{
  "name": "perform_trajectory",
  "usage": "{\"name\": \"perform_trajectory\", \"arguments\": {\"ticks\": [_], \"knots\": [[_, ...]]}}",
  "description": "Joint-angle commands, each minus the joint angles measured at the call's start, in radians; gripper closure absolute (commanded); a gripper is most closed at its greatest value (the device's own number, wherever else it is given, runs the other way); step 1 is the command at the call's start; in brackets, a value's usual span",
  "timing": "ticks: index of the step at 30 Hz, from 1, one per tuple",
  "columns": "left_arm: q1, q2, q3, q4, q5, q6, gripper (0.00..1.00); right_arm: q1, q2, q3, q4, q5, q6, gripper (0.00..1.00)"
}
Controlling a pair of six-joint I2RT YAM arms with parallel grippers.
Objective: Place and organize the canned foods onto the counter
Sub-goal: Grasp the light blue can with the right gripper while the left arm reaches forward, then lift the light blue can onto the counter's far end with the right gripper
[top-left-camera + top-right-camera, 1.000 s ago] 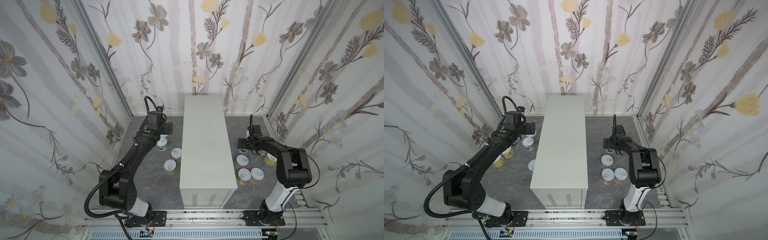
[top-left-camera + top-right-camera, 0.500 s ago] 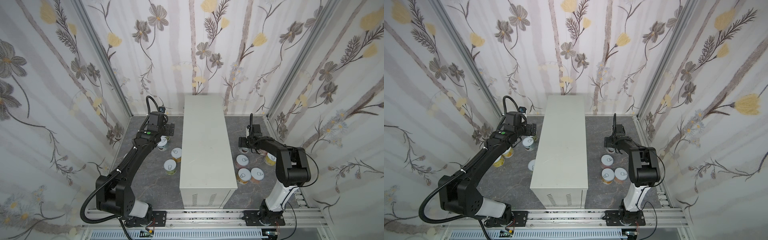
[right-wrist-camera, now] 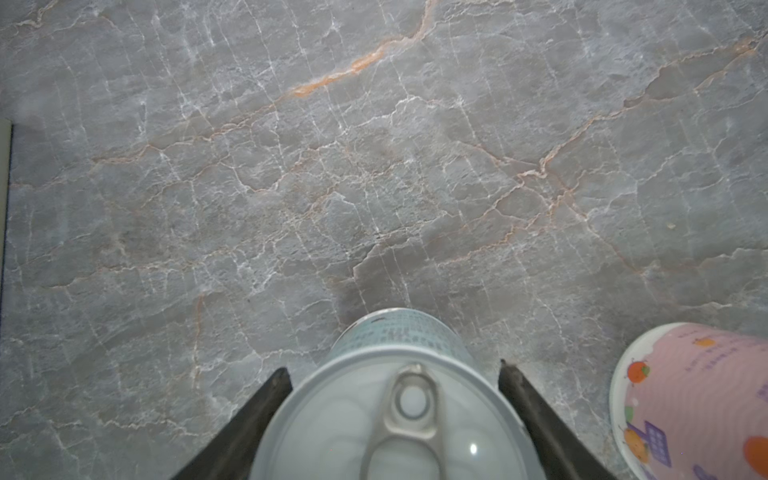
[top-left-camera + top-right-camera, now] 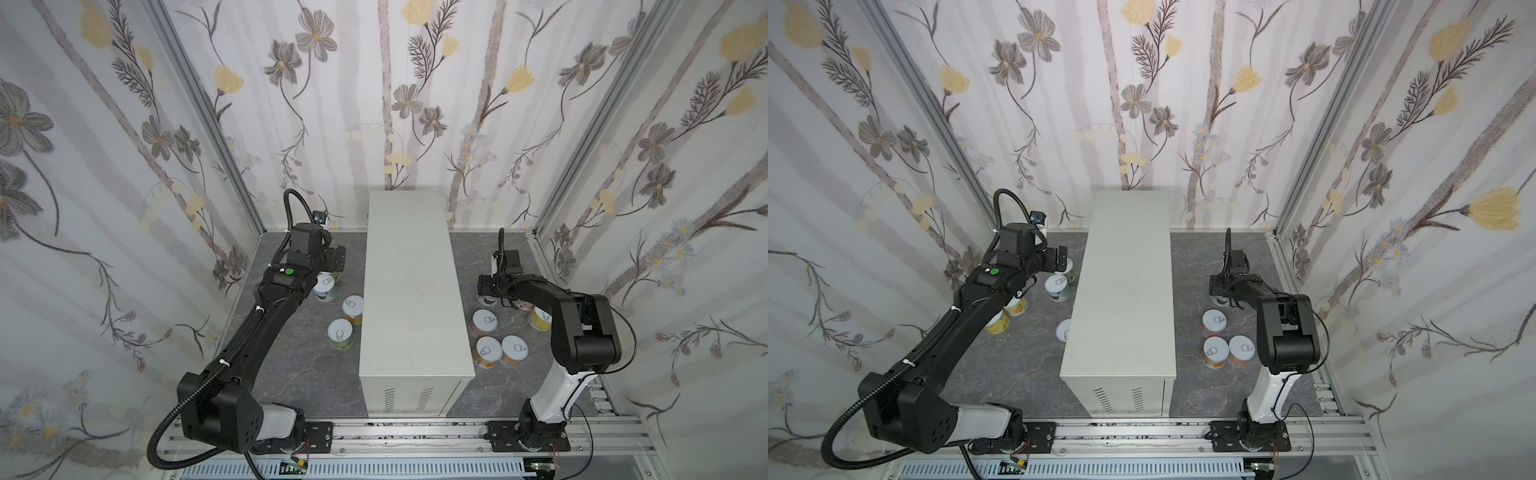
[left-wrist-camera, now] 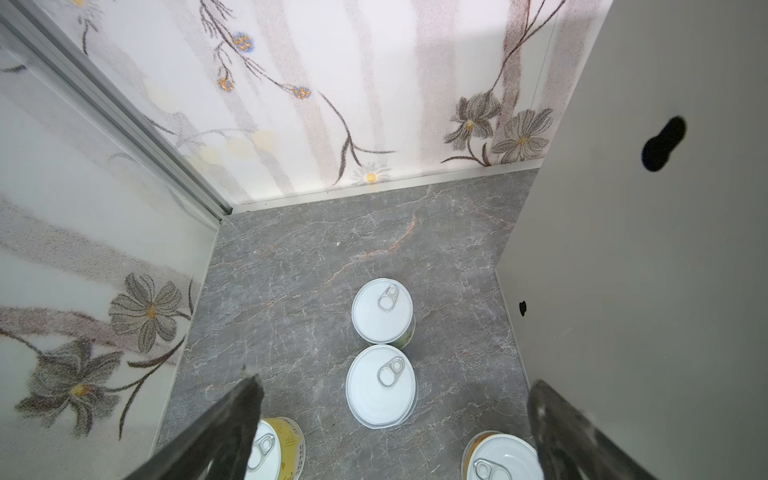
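The counter [image 4: 409, 291] [image 4: 1125, 299] is a pale box with a bare top, standing mid-floor. Canned foods stand on the dark floor on both sides of it. My right gripper [image 3: 395, 368] [image 4: 488, 291] is low over a blue-green labelled can [image 3: 399, 415] [image 4: 1220, 300]. Its jaws stand close on either side of that can, and a sliver of floor still shows at the fingertips. My left gripper [image 5: 395, 378] [image 4: 336, 262] hangs wide open above a white-lidded can [image 5: 380, 386], clear of it. A second can [image 5: 382, 311] stands just beyond.
Left of the counter stand more cans [image 4: 352, 307] [image 4: 340, 332], including a yellow one [image 5: 274, 449]. To its right are a pink can [image 3: 698, 395] and a cluster [image 4: 484, 322] [image 4: 514, 349]. The counter's side wall [image 5: 644, 270] is close to my left gripper. Flowered walls enclose the floor.
My right gripper's jaws have drawn in around the blue-green can without leaving their place. My left gripper has risen slightly and is still wide open.
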Motion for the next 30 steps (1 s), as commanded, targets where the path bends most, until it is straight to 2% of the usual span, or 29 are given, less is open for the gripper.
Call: {"name": "perform_trajectory", "arguments": {"ticks": [1, 4, 9, 17, 21, 25, 30], "knots": [[-0.001, -0.025, 0.001, -0.009, 0.001, 0.009, 0.00, 0.002, 0.007, -0.007, -0.048, 0.026, 0.004, 0.45], [-0.002, -0.045, 0.012, -0.025, 0.005, 0.007, 0.00, 0.002, -0.034, -0.004, -0.064, 0.032, 0.012, 0.51], [-0.004, -0.082, 0.064, -0.054, 0.015, 0.008, 0.00, 0.002, -0.154, 0.065, -0.150, 0.039, 0.018, 0.52], [-0.009, -0.159, 0.125, -0.095, 0.064, 0.026, 0.00, 0.033, -0.335, 0.322, -0.346, 0.006, 0.019, 0.54], [-0.020, -0.187, 0.182, -0.129, 0.135, 0.044, 0.00, 0.105, -0.373, 0.482, -0.422, 0.032, 0.004, 0.55], [-0.040, -0.178, 0.271, -0.155, 0.258, 0.033, 0.00, 0.201, -0.326, 0.691, -0.543, 0.092, -0.026, 0.55], [-0.118, -0.151, 0.328, -0.156, 0.288, 0.044, 0.00, 0.322, -0.270, 0.868, -0.605, 0.112, -0.045, 0.55]]}}
